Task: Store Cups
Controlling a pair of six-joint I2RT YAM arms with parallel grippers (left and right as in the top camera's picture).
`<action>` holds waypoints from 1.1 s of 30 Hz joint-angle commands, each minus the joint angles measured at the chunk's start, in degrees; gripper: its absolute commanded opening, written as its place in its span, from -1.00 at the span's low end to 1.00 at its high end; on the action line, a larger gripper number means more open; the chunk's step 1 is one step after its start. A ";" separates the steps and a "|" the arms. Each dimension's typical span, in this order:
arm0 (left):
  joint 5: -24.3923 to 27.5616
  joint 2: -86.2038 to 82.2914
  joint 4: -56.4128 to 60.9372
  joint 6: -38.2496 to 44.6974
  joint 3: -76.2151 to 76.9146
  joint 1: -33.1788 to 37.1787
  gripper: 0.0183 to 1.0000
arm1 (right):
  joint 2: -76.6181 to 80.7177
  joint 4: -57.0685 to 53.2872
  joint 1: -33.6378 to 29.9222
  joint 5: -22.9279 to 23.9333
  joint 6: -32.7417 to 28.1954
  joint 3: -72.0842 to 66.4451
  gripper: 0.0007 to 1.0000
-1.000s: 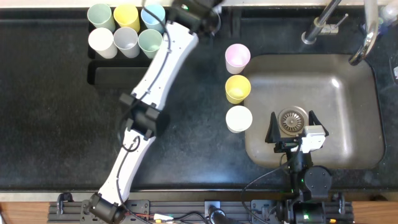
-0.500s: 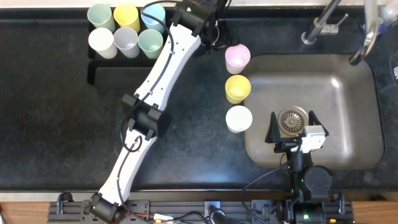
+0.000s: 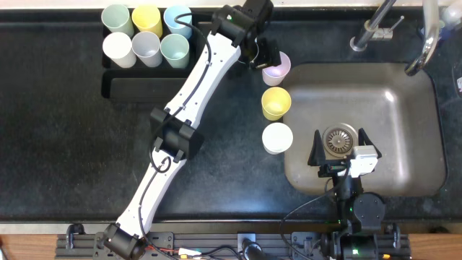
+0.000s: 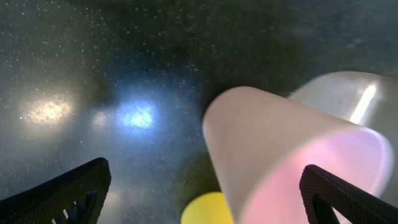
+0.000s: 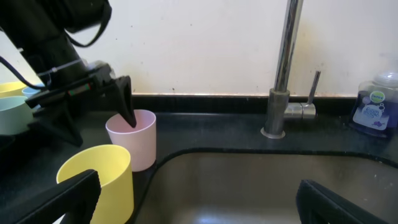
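Note:
Three loose cups stand in a row along the sink's left rim: pink (image 3: 277, 67), yellow (image 3: 276, 102) and white (image 3: 277, 137). My left gripper (image 3: 263, 56) hangs open right at the pink cup (image 4: 292, 155), whose rim sits between the two dark fingers (image 4: 68, 193), closer to one of them. In the right wrist view one finger tip of the left gripper (image 5: 107, 93) reaches the pink cup's (image 5: 134, 140) rim, with the yellow cup (image 5: 99, 180) nearer. My right gripper (image 3: 339, 148) stands open over the sink, holding nothing.
A black tray (image 3: 137, 83) at the back left holds several upright cups (image 3: 146, 45) in two rows. The steel sink (image 3: 397, 108) fills the right side, with a faucet (image 5: 283, 68) and a soap bottle (image 5: 379, 102) behind it.
The left arm has swung right from beside the tray, and its gripper has come down at the pink cup. The right arm has stayed still.

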 commanded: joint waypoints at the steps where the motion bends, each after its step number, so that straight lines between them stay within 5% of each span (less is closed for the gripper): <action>1: -1.53 0.44 -0.66 -0.59 1.38 -0.13 1.00 | -0.55 0.31 0.02 -0.24 -0.17 -0.74 1.00; 11: -3.34 0.39 0.48 -0.59 1.40 -0.09 0.96 | -0.55 0.28 0.02 -0.24 -0.17 -0.74 0.99; 13: -3.82 0.31 0.52 -0.61 1.40 -0.09 0.67 | -0.55 0.28 0.02 -0.24 -0.17 -0.74 0.99; 16: -4.11 0.20 1.01 -0.61 1.40 -0.04 -0.07 | -0.55 0.28 0.02 -0.24 -0.17 -0.74 0.99; 21: -5.18 -0.42 3.69 -0.57 1.40 -0.02 -0.57 | -0.55 0.28 0.02 -0.24 -0.17 -0.74 1.00; 26: -6.73 -2.08 5.22 -0.37 1.40 0.26 -0.96 | -0.55 0.31 0.02 -0.24 -0.17 -0.74 1.00; 33: -8.48 -5.62 2.27 -0.39 1.40 1.62 -0.96 | -0.55 0.31 0.02 -0.24 -0.17 -0.74 1.00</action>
